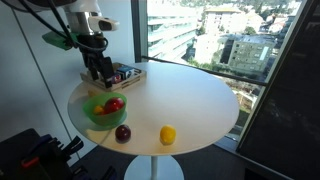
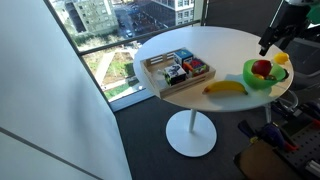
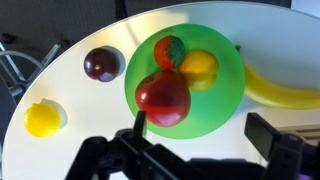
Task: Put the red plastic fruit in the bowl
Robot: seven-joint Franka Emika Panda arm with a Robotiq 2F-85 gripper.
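The red plastic fruit (image 3: 163, 97) lies inside the green bowl (image 3: 225, 100), beside a smaller red fruit (image 3: 168, 50) and an orange-yellow one (image 3: 199, 68). It also shows in both exterior views (image 1: 114, 104) (image 2: 261, 68), in the bowl (image 1: 92, 118) (image 2: 255, 83) near the table's edge. My gripper (image 3: 203, 135) is open and empty, just above the bowl's near rim. In both exterior views (image 1: 100, 72) (image 2: 268, 45) it hangs a little above the bowl.
A dark maroon fruit (image 3: 102, 64) (image 1: 122, 132) and a yellow fruit (image 3: 43, 118) (image 1: 168, 135) lie on the white round table (image 1: 190, 95) outside the bowl. A banana (image 2: 226, 88) (image 3: 285, 92) lies beside the bowl. A brown tray of toy cubes (image 2: 178, 70) (image 1: 128, 74) stands behind.
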